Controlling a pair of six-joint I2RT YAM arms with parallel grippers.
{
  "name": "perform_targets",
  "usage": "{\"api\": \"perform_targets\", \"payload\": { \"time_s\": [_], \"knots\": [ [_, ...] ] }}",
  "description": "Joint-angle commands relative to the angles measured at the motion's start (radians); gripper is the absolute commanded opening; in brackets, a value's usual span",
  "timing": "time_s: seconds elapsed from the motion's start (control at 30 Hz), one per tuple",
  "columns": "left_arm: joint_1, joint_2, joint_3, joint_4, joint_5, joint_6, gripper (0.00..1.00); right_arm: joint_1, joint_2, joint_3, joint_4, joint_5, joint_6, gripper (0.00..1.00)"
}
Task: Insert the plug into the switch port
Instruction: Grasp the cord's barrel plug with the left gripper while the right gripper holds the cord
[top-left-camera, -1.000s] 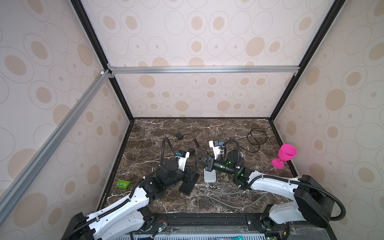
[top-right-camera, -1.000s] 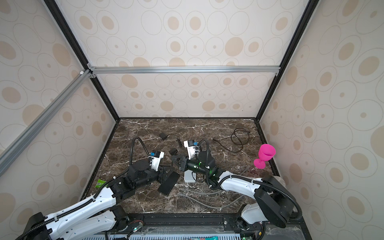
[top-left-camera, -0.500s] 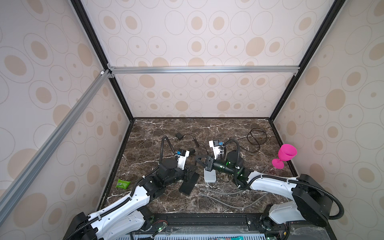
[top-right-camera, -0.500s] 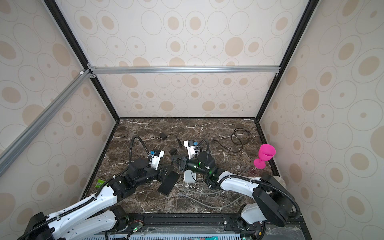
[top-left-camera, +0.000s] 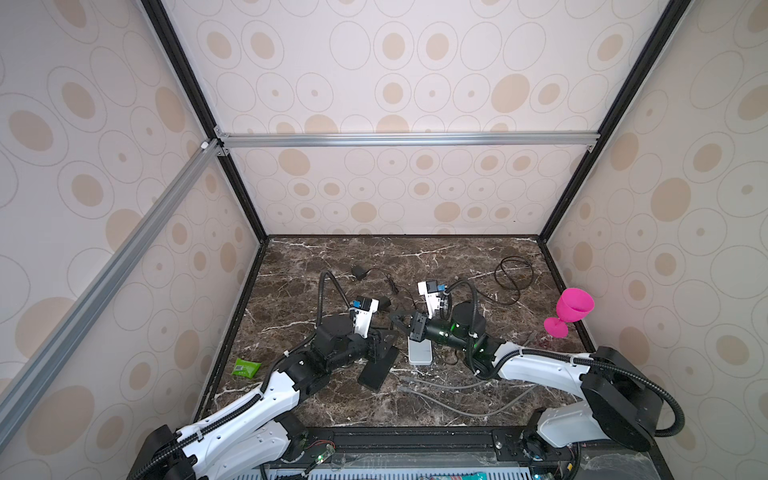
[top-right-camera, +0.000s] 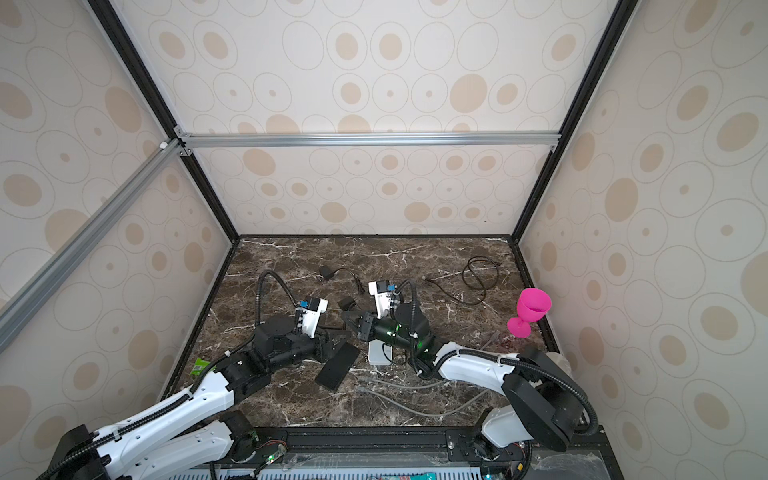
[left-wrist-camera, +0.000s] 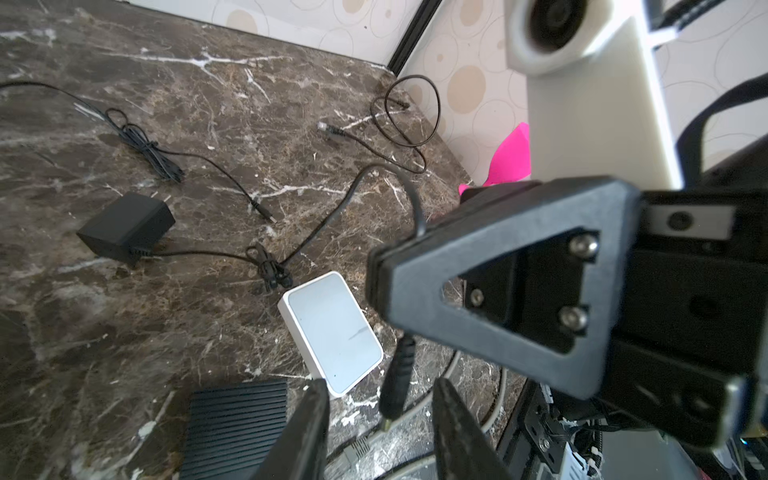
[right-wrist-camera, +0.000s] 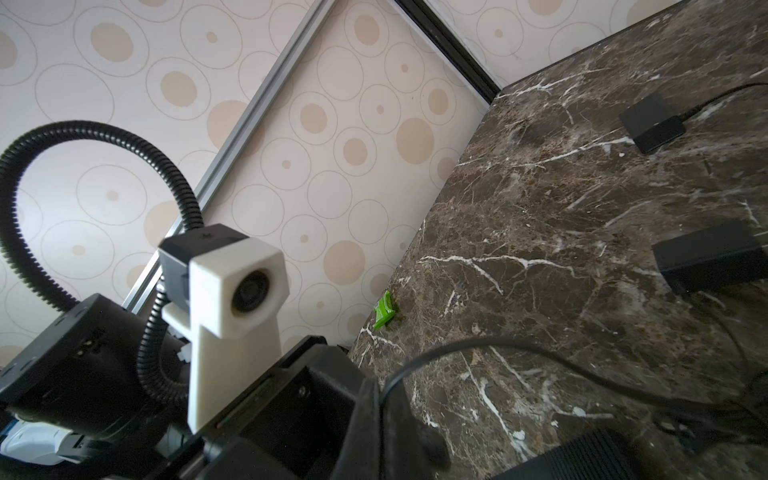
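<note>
Left jaws have parted beside the plug (left-wrist-camera: 397, 376) above marble tabletop (left-wrist-camera: 124, 332).

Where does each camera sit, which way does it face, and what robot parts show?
Top views: overhead at the front, looking down on the marble table; left arm, right arm show.
Left wrist: faces the back right corner; open left gripper frames the plug, right gripper above.
Right wrist: faces the left wall; right gripper shut on the cable.
Shared: both wrist views show the black adapter.
</note>
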Motion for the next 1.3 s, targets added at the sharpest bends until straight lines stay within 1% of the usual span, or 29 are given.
{"api": "perform_targets", "payload": {
  "time_s": [0.0,0.07,0.23,0.43,0.53,0.67,0.87,0.93,1.1,1.27],
  "knots": [
    [0.009,-0.020,0.010,0.045,0.011,0.004,0.45,0.009,0.009,-0.014,0.006,0.006,0.020,0.00],
    [0.010,-0.022,0.008,0.046,0.011,0.003,0.44,0.010,0.008,-0.016,0.003,0.010,0.019,0.00],
    [0.011,-0.014,0.004,0.041,0.008,0.006,0.37,0.008,0.013,-0.017,0.022,0.009,0.033,0.00],
    [0.013,0.004,-0.012,0.057,0.014,0.000,0.37,0.008,0.023,-0.023,0.083,0.013,0.076,0.00],
    [0.016,0.005,-0.020,0.070,0.022,-0.003,0.32,0.007,0.031,-0.025,0.113,0.013,0.093,0.00],
    [0.017,0.013,-0.025,0.077,0.036,-0.001,0.26,0.008,0.035,-0.019,0.118,0.012,0.098,0.00],
    [0.020,0.012,-0.025,0.077,0.037,-0.001,0.25,0.008,0.036,-0.018,0.116,0.009,0.098,0.00],
    [0.022,0.011,-0.025,0.077,0.036,-0.001,0.21,0.007,0.037,-0.019,0.113,0.008,0.097,0.00],
    [0.026,0.011,-0.027,0.072,0.031,-0.001,0.00,0.007,0.035,-0.019,0.103,0.004,0.090,0.00],
    [0.028,0.004,-0.031,0.065,0.024,-0.001,0.00,0.008,0.025,-0.021,0.087,0.005,0.078,0.00]
  ]
}}
